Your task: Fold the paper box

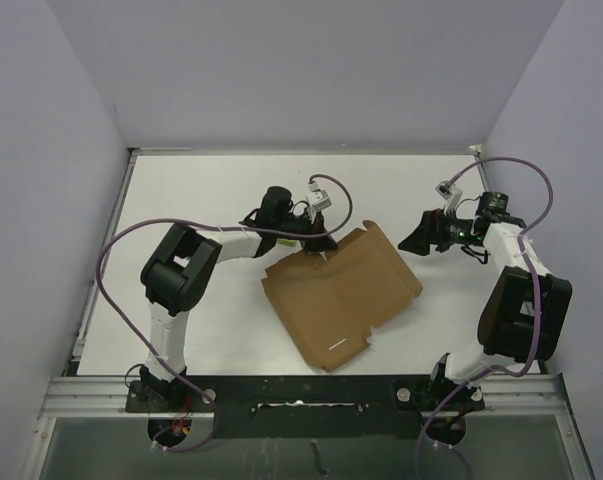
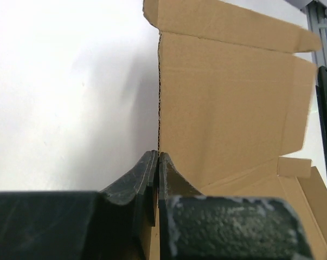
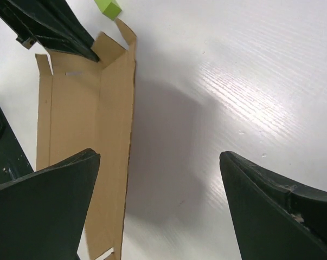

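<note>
The paper box is a flat brown cardboard sheet with flaps and notched tabs, lying unfolded mid-table. My left gripper is at its far left edge. In the left wrist view the left gripper is shut on the thin edge of the paper box, and that flap stands upright. My right gripper hangs open just off the box's far right corner. In the right wrist view the right gripper spans bare table beside the edge of the paper box, holding nothing. The left gripper shows at the sheet's other end.
A small yellow-green block lies on the white table just beyond the box, near the left gripper. Grey walls close in the left, back and right. The arm bases and a metal rail run along the near edge.
</note>
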{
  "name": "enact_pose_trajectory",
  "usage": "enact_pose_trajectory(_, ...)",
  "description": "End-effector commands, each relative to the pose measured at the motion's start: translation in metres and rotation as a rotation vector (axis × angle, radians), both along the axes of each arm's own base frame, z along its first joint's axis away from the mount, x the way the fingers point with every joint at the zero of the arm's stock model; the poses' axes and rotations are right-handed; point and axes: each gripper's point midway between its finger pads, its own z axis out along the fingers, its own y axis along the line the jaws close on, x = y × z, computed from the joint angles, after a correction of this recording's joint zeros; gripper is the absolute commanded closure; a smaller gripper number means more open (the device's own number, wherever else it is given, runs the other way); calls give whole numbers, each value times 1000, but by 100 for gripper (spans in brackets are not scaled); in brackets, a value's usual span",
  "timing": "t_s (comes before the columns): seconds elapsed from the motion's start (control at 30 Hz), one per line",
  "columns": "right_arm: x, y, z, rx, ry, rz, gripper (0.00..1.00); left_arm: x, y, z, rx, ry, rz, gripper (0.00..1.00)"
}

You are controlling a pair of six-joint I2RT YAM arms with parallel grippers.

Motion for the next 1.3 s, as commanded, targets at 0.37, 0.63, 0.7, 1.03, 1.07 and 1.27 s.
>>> enact_pose_trajectory(0.37,-18,60,10,98,12,246,11,15,-7,90,-221,-349,12,100)
enact_pose_trajectory(0.63,-21,69,0,75,51,281,41,23,-4,91,-231,-338,38,100)
enact_pose_trajectory(0.7,-22,70,1,79,52,285,51,24,-2,92,-232,-342,43,100)
enact_pose_trajectory(1.03,-25,73,10,124,51,300,100,31,3,97,-233,-350,76,100)
enact_pose_trajectory(1.07,-25,73,12,125,43,298,100,31,4,98,-236,-347,83,100)
enact_pose_trajectory(1.27,-24,67,21,91,-9,279,100,34,24,122,-261,-273,218,73)
